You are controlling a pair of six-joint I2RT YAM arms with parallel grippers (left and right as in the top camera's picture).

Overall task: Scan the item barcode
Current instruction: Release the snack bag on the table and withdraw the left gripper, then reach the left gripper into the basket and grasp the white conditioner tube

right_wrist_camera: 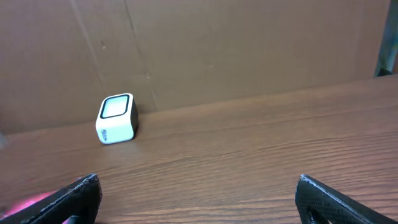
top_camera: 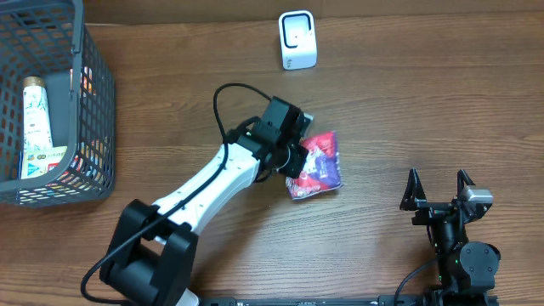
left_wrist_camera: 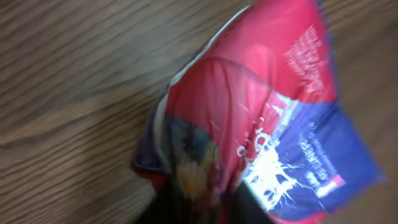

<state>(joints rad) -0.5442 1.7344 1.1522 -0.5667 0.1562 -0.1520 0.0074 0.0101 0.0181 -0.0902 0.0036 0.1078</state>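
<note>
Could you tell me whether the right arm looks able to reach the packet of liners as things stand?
Probably yes: bare table lies between the open right claw and the packet of liners; the left arm crowds only its left side.

- From overhead, the left gripper (top_camera: 297, 164) has its fingertips hidden under its own wrist. Its wrist view shows them only as a dark blur at the bottom edge, but it plainly grips the packet (left_wrist_camera: 261, 118).
- The packet's print is smeared close up and too small to read from overhead.
- The basket (top_camera: 95, 93), at the far left corner of the table (top_camera: 408, 85), is cut by two picture edges, and its mesh hides part of its contents.
- In its own view, the right gripper (right_wrist_camera: 198, 183) has its fingers (right_wrist_camera: 71, 199) cut off at the bottom edge.
</note>
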